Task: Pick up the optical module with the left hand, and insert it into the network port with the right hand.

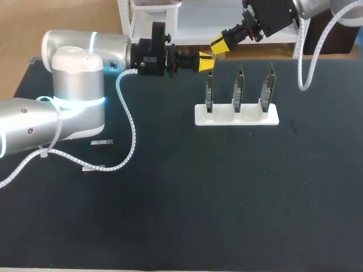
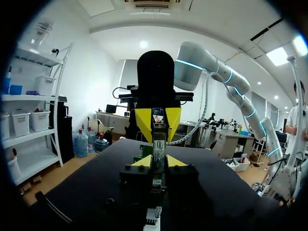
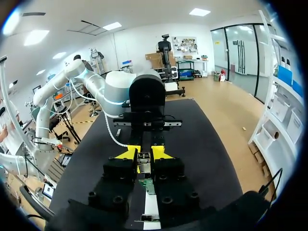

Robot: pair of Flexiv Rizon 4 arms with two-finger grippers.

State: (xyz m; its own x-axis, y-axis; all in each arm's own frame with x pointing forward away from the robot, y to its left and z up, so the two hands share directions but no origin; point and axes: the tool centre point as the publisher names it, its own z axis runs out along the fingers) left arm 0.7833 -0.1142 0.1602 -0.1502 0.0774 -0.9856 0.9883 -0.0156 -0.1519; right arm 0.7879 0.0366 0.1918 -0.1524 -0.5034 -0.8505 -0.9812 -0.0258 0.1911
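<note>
Head view: left arm (image 1: 74,96) reaches in across the far side of the table (image 1: 187,215). Right arm (image 1: 309,7) slants in from the far right corner. Left gripper (image 1: 205,62) and right gripper (image 1: 218,43) meet tip to tip above the white holder (image 1: 236,115), over its board (image 1: 209,90) nearest the left arm. The head view hides what they grip. The left wrist view shows it: the optical module (image 2: 159,144) spans both pairs of yellow tips, both grippers clamped on it, off the table. Head view: two small loose parts (image 1: 102,142) beside the left arm.
</note>
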